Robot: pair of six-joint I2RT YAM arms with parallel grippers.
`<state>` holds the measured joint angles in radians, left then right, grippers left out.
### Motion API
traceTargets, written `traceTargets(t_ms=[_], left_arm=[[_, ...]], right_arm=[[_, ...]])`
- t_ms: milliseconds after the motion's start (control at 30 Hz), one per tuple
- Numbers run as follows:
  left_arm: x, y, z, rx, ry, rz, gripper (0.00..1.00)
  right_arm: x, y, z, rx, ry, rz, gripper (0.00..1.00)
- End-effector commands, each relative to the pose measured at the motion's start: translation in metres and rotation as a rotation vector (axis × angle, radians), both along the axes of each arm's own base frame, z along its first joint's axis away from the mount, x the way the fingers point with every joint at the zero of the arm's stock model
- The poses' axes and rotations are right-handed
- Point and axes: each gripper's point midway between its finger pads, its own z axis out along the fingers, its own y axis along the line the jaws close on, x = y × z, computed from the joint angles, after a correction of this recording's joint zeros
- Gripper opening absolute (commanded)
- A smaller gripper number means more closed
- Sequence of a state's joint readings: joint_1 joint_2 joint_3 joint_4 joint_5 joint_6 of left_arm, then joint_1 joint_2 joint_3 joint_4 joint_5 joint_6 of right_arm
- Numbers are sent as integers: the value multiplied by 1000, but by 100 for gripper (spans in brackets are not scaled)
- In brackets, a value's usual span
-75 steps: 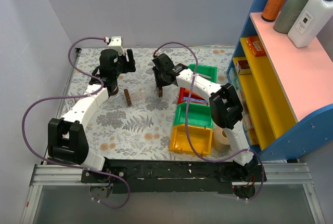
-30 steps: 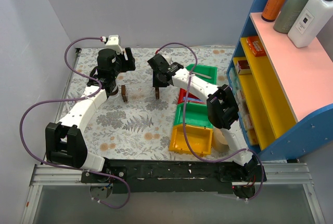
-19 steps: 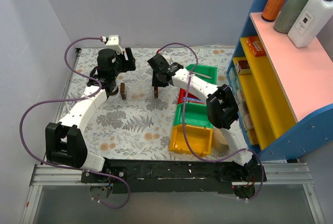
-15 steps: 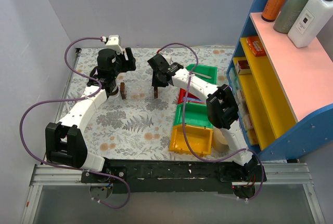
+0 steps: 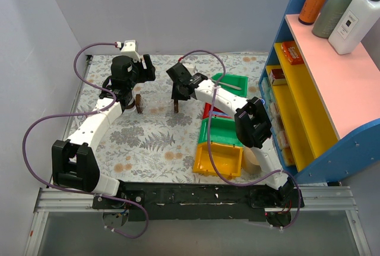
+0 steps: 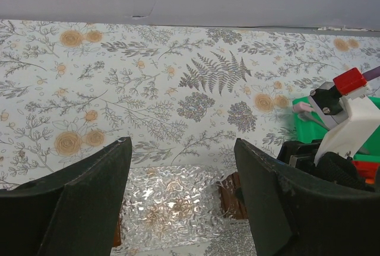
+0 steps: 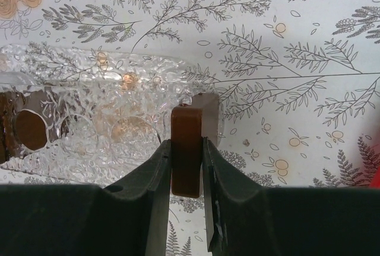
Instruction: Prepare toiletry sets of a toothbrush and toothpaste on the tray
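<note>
Evidently the right claw (image 7: pixel 187 152) gripped the brown end piece (image 7: pixel 190 126) of the small clear plastic tray (image 7: pixel 113 110); the left claw (image 6: pixel 182 149) gaped; nothing lay inside yet.

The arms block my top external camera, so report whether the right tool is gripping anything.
Observer: In the right wrist view, the right tool is shut on a dark brown upright end piece of the small clear textured plastic tray.
Operator: Now report the left tool.
Observer: Left wrist view: the left tool is open, nothing in its gap, the tray lying below.
Operator: Check the tray's contents.
Observer: The part seen from the right wrist holds nothing.
</note>
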<state>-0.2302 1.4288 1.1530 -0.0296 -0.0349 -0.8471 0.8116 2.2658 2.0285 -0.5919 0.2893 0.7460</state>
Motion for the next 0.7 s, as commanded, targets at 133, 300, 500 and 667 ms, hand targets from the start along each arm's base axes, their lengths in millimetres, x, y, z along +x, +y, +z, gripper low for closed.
traceTargets(t_ms=[133,300,500,667], left_arm=[[-6,1,23,-21,-49,-10,70],[-6,1,24,-22,-52,-10,70],[-6,1,24,-22,-50,-10,70],[-7,1,25,-22,-53,-10,70]], right_arm=[[7,18,17,84,-54,-34,8],[6,19,16,89,-52,-39,10],[7,21,18,93,-63,-53,11],[6,23,16,98,-60,-53,12]])
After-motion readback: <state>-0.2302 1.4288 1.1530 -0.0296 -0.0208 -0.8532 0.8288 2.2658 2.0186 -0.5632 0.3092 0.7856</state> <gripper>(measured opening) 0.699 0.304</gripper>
